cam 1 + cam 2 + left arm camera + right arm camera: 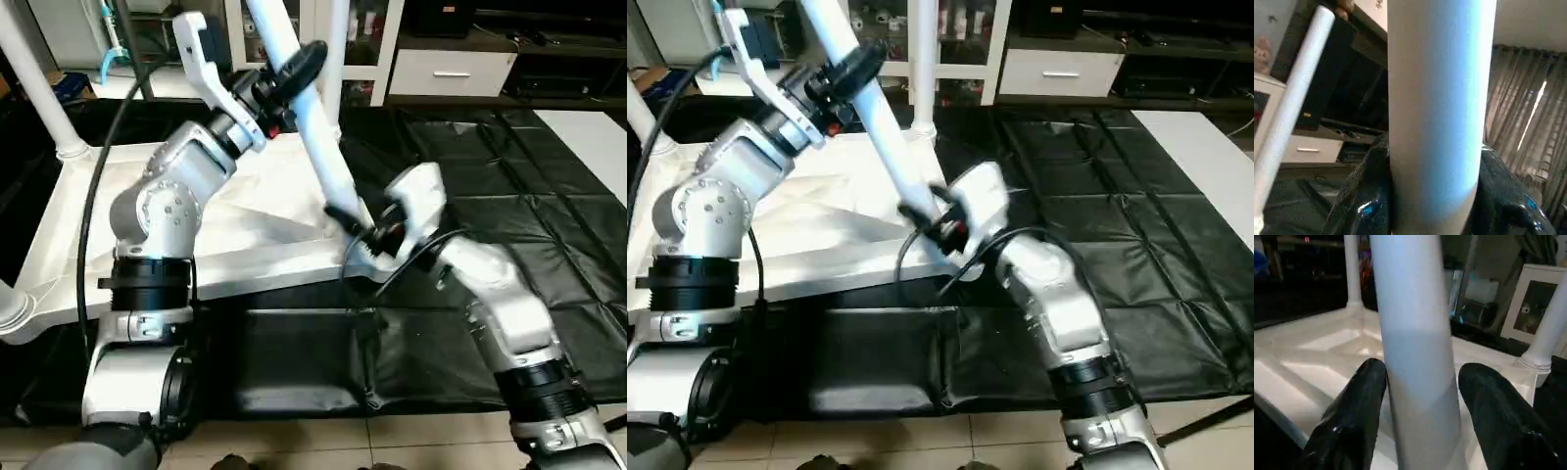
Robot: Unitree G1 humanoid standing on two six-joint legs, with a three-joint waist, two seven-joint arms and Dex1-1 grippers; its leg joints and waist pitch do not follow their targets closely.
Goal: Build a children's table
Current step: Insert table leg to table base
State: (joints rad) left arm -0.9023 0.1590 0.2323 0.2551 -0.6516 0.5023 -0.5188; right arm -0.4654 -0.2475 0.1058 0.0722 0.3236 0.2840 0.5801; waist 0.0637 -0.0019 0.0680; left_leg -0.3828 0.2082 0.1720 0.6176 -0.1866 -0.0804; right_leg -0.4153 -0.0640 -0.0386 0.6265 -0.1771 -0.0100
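Note:
The children's table top (265, 196) lies upside down on a black mat, its ribbed underside facing up. One white leg (315, 147) leans over its near right corner, top tilted to the left. My left gripper (292, 73) is high on this leg, with black fingers (1364, 196) pressed against both sides of the tube (1435, 122). My right gripper (358, 230) is at the leg's lower end by the corner. Its fingers (1352, 416) straddle the tube (1415, 357), and a thin gap shows on one side. Other legs stand at the back left (39, 88) and back right (333, 59).
A black mat (529, 196) covers the work table to the right and front of the top. A white drawer cabinet (451, 69) stands behind. A black cable (98, 166) loops over my left arm. A leg base (12, 308) sits at the near left corner.

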